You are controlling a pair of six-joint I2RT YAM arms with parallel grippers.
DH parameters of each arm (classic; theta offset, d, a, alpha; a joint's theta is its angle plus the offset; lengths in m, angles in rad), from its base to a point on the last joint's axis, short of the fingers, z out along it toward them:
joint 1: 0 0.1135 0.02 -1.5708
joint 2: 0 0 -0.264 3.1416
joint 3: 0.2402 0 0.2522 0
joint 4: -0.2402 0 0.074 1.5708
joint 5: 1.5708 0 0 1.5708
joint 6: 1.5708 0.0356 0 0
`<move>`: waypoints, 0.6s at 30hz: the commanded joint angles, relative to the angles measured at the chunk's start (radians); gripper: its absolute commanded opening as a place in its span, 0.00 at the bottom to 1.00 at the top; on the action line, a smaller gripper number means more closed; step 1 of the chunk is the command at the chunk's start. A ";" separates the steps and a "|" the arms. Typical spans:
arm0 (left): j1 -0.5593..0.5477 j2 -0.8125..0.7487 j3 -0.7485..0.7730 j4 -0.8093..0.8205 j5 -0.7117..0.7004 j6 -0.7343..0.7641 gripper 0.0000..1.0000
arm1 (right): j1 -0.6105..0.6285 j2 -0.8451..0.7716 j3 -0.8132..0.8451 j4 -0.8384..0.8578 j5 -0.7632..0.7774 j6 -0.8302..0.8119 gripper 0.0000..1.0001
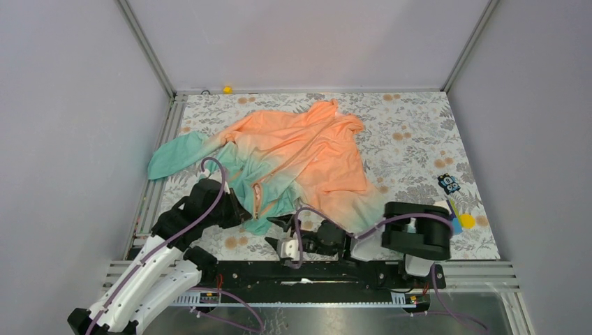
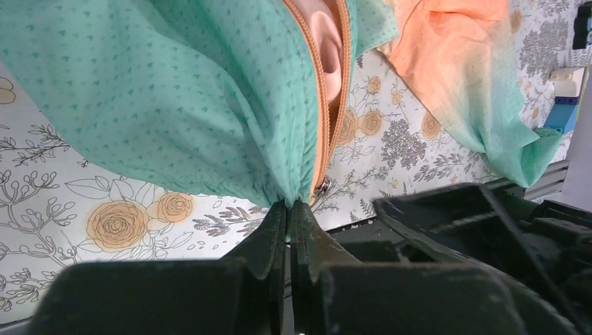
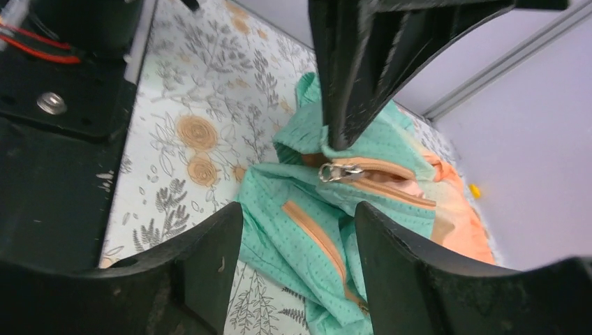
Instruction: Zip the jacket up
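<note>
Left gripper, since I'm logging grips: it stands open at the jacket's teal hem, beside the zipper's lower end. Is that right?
No. The left gripper is shut on the jacket at its teal hem, beside the lower end of the zipper. The left wrist view shows its fingers pressed together on the fabric.

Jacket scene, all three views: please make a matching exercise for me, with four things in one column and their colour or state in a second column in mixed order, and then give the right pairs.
Things:
1. left gripper
2. right gripper
3. zipper pull
4. jacket collar

Colour or state:
A. silver metal
B. orange
C. open
D. shut on the jacket hem

Right pairs: 1-D, 2-C, 3-A, 4-B.
</note>
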 commanded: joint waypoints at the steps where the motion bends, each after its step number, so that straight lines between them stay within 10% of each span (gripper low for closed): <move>1: -0.001 -0.029 0.001 0.016 0.021 -0.004 0.00 | 0.045 0.140 0.073 0.323 0.122 -0.216 0.66; 18: -0.001 -0.030 0.005 0.015 0.025 0.002 0.00 | 0.084 0.257 0.231 0.323 0.333 -0.280 0.65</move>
